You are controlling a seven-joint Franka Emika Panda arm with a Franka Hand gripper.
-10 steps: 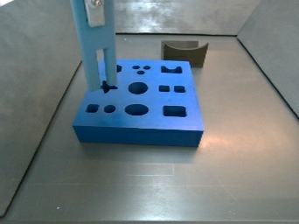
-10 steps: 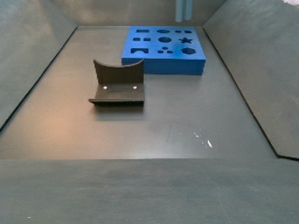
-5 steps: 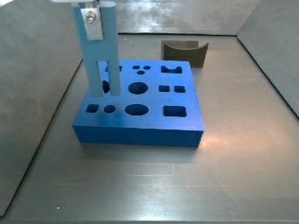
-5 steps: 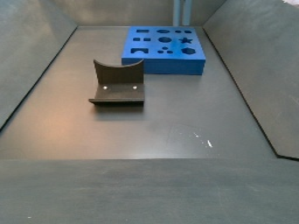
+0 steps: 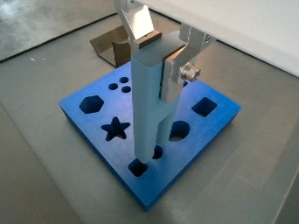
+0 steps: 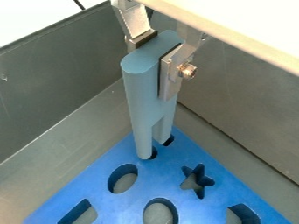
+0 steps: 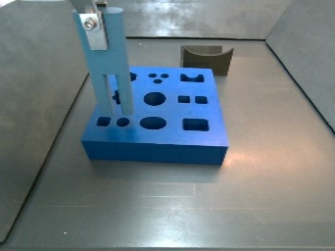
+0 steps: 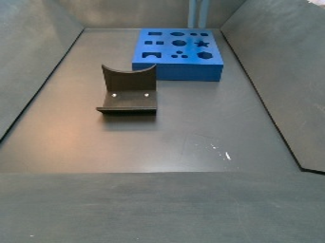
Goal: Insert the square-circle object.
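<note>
The square-circle object point(image 7: 105, 69) is a long light-blue bar, held upright. My gripper point(image 7: 93, 24) is shut on its upper end, one silver finger point(image 5: 184, 54) on each side; both wrist views show this point(image 6: 156, 54). The bar's two narrow prongs point(image 6: 149, 149) are just above the top of the flat dark-blue block point(image 7: 170, 137), at the small holes near the block's front left corner in that side view. Only a strip of the bar point(image 8: 196, 11) shows above the block point(image 8: 178, 66) in a side view.
The dark fixture point(image 8: 127, 90), a bracket with an arched top on a base plate, stands on the grey floor apart from the block; it also shows behind the block point(image 7: 206, 59). Grey walls point(image 7: 39, 118) close in the floor.
My gripper has carried the bar along the block's left side toward its front corner and lowered it. The prongs are now just above the holes there.
</note>
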